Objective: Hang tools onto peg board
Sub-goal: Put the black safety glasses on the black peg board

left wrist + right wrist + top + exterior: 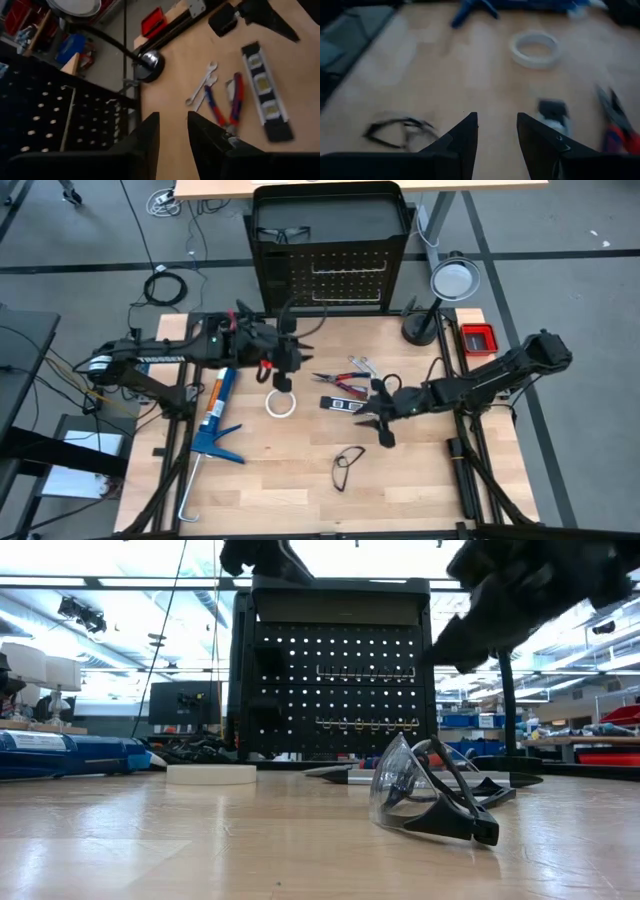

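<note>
One word reads on my left arm: TROSSEN. My left pincer (pixel 283 356) hovers by the table's far edge, empty, jaws narrowly parted; my right pincer (pixel 380 412) likewise over mid-table. The black perforated peg board (pixel 345 275) stands beyond. Pliers (pixel 338 383), tape roll (pixel 281 402) and glasses (pixel 346 466) lie loose.

Overhead view evenly lit, shadows soft. Low view backlit by bright ceiling glare, peg board (pixel 330 680) nearly silhouetted. Right wrist view blurred, safety glasses (pixel 400 131) smeared.
</note>
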